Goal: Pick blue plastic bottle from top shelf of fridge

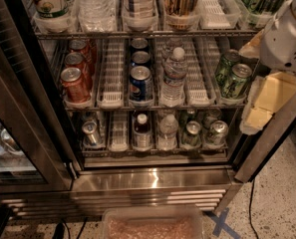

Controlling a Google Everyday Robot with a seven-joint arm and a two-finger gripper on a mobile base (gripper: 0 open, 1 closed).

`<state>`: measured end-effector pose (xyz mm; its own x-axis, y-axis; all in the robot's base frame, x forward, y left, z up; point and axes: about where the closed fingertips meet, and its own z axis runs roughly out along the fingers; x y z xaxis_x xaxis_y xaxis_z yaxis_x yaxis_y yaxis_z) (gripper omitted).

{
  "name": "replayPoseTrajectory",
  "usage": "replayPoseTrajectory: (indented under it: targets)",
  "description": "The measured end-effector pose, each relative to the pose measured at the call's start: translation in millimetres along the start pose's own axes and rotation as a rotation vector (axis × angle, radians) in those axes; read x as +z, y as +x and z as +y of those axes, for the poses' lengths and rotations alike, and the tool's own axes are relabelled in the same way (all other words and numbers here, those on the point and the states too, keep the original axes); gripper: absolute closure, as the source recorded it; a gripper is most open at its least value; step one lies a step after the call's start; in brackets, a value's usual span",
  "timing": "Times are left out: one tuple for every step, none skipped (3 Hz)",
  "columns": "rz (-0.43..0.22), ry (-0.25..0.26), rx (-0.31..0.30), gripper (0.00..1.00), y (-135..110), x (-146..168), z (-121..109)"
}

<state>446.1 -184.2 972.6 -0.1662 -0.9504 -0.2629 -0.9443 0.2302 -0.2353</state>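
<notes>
The blue plastic bottle (140, 1) stands in the middle lane of the top shelf (152, 34). It shows its white label with dark blue stripes, and its top is cut off by the frame edge. The fridge (152, 180) stands open, with its glass door (8, 133) swung out to the right. My gripper (261, 103) is at the right edge, in front of the right door frame. It is level with the middle rack, below and to the right of the bottle, and apart from it. The white arm housing (287, 34) is above it.
On the top shelf, a ribbed clear water bottle (95, 4) stands left of the blue bottle and a brown-labelled bottle (181, 1) stands right. The racks below hold red cans (75, 83), a Pepsi can (141, 83), a water bottle (174, 78) and green cans (234, 78). A clear bin (152, 223) sits on the floor.
</notes>
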Motion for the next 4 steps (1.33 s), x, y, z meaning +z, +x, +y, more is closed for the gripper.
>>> replayPoseTrajectory:
  targets:
    - [0.0,0.0,0.0,0.0,0.0,0.0,0.0]
    - [-0.081,0.008,0.009,0.0,-16.0,3.6,9.9]
    - [-0.22,0.039,0.013,0.0,-59.5,2.8,20.1]
    - [-0.335,0.061,0.003,0.0,-108.6,-6.1,26.4]
